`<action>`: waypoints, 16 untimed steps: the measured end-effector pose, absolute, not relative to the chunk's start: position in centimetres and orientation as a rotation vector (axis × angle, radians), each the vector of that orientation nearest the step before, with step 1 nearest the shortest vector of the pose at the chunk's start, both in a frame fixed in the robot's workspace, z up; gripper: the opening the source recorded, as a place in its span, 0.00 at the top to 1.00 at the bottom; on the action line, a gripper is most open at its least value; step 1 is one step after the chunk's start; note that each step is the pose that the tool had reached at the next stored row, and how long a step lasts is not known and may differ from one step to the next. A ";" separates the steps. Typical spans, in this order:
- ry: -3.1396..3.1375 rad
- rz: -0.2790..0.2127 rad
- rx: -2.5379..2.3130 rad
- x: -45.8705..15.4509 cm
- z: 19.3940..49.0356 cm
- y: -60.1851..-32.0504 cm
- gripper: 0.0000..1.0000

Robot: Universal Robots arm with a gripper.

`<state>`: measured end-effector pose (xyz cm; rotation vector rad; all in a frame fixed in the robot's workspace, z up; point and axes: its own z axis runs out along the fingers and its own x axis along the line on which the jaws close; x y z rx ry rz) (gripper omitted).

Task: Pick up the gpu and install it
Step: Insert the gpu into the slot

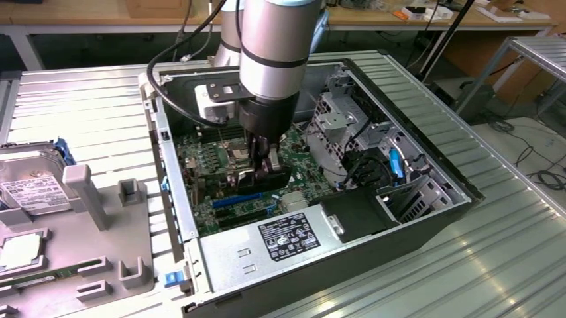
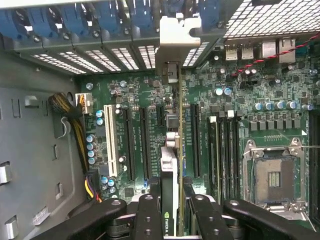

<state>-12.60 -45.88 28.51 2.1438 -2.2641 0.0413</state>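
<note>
gpu (image 2: 169,172) on edge, bracket (image 2: 175,42) rearward

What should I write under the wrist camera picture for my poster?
The gripper holds the gpu edge-on over the green motherboard inside the computer case.

Premises: a robotics lab or electronics workshop. Evidence follows. An industrial robot arm (image 1: 274,46) stands over an open computer case (image 1: 354,262), which lies on its side on a ribbed metal table (image 1: 504,265). The motherboard (image 2: 215,95) is exposed, with bare slots and connectors. A grey fixture (image 1: 106,218) beside the case holds a hard drive (image 1: 31,189). Wooden tables (image 1: 79,20) carrying loose items line the far side. Cables (image 1: 547,177) trail across the floor (image 1: 531,136).
</note>
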 end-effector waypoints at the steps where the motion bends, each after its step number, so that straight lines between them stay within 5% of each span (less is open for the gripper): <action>1: -2.257 0.042 2.152 -12.6 28.4 -45.9 0.73; 16: -2.227 0.056 2.189 -13.2 27.7 -45.1 0.73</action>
